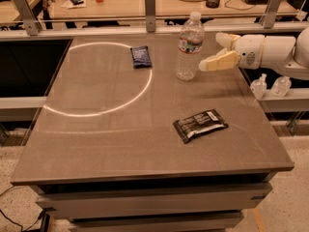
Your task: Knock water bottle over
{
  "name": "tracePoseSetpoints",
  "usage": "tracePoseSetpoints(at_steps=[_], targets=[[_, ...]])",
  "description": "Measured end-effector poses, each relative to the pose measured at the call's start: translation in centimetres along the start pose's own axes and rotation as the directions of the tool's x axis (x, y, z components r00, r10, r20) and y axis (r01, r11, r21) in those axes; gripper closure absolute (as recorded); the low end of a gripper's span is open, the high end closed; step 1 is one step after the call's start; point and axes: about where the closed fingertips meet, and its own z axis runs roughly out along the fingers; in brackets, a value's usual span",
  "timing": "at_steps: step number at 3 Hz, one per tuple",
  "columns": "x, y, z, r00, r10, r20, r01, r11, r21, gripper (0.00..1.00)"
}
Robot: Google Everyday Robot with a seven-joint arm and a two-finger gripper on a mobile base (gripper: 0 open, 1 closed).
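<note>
The water bottle (189,47) stands upright on the far right part of the grey table (96,139). It is clear and ribbed, with a white cap and a label band near its top. My gripper (210,51) is just to the right of the bottle, at about its mid height, reaching in from the right on a white arm (270,50). Its two cream fingers are spread apart, and the lower fingertip (203,65) is very near the bottle's side. The gripper holds nothing.
A dark blue snack pack (141,56) lies left of the bottle. A black snack bag (200,125) lies nearer the front. Two tiny clear bottles (259,86) sit off the table's right edge. A railing and a cluttered desk run behind the table.
</note>
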Motion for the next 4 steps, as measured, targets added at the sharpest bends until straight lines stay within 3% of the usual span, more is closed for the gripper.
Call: tracePoseSetpoints(at_steps=[2,4], targets=[[0.1,0.5,4.6,0.999,-0.028,0.026,0.030,0.9960,-0.084,0.00],[-0.3,0.2,6.7,0.998,-0.057,0.015,0.058,0.9947,-0.084,0.39]])
